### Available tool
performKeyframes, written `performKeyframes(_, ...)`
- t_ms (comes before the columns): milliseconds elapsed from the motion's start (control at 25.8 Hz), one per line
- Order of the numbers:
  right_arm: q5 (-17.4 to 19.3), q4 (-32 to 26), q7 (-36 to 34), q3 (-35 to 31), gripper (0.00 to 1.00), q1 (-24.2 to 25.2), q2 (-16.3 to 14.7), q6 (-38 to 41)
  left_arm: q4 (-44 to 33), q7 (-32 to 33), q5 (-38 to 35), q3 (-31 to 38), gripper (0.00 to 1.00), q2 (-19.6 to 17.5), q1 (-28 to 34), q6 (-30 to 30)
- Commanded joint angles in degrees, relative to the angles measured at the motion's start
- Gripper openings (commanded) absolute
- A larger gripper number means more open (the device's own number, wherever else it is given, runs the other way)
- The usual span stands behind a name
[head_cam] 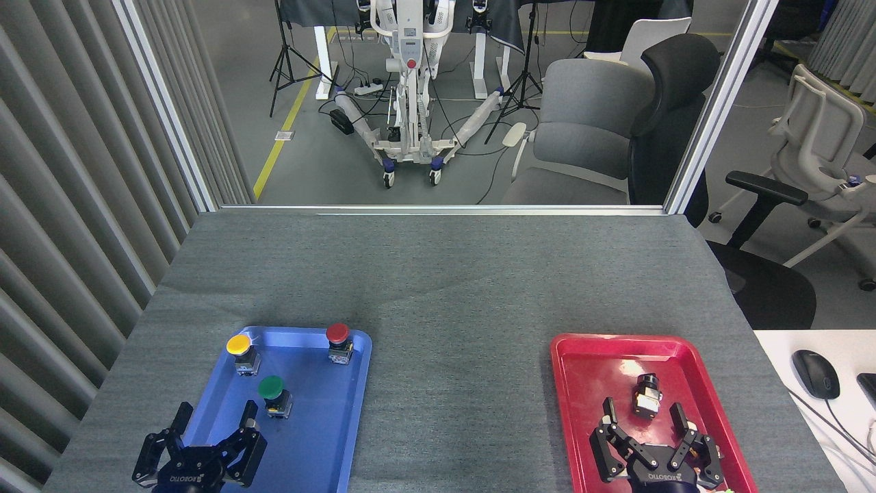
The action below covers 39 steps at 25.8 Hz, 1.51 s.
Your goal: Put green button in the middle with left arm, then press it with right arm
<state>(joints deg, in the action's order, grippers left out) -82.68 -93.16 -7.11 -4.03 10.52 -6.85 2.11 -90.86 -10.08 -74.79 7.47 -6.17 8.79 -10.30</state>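
The green button [274, 395] stands upright in the blue tray [342, 438], a bit toward the near side of it. The yellow button [241, 351] is at the tray's far left corner and the red button [338, 342] is at its far right corner. The green one is closest to the robot, with room around it, so it looks like the easy one to reach first.

The left gripper [214, 416] hangs over the near left part of the blue tray, just beside the green button but not touching it. Its fingers [249, 415] are spread wide and hold nothing. I think they are apart like that so they can go around the button's base.

The right gripper [643, 414] is over the red tray [575, 383], well away from the blue tray. Its fingers are spread too and empty. A small dark part [647, 395] lies on the red tray just past its fingertips. This arm is probably waiting for its turn to press.

The middle [458, 383], the bare grey cloth between the blue tray and the red tray, has nothing on it, so the button is not moved yet.

The green button has a round, dark green cap like a little mushroom. Under it sits a small black and silver block. The cap is wider than the block, so a grab low on the block may hold better.
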Motion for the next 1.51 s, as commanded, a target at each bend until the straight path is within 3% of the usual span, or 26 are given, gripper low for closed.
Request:
performKeyframes(0,-0.03,0.0,-0.01,-0.01,1.0,0.02,0.0,0.0,0.07,-0.02,0.0,0.0,0.99,0.01,0.08,0.01)
performKeyframes(1240,-0.12,0.0,-0.01,0.08,1.0,0.11,0.26,-0.08,0.68,0.5,-0.35,-0.27,0.99,0.01,0.08,-0.34)
performKeyframes(1473,-0.12,0.0,-0.01,-0.01,1.0,-0.06,0.26,-0.08,4.37,0.86,-5.89,-7.12,0.98,-1.22,-1.23,-1.39)
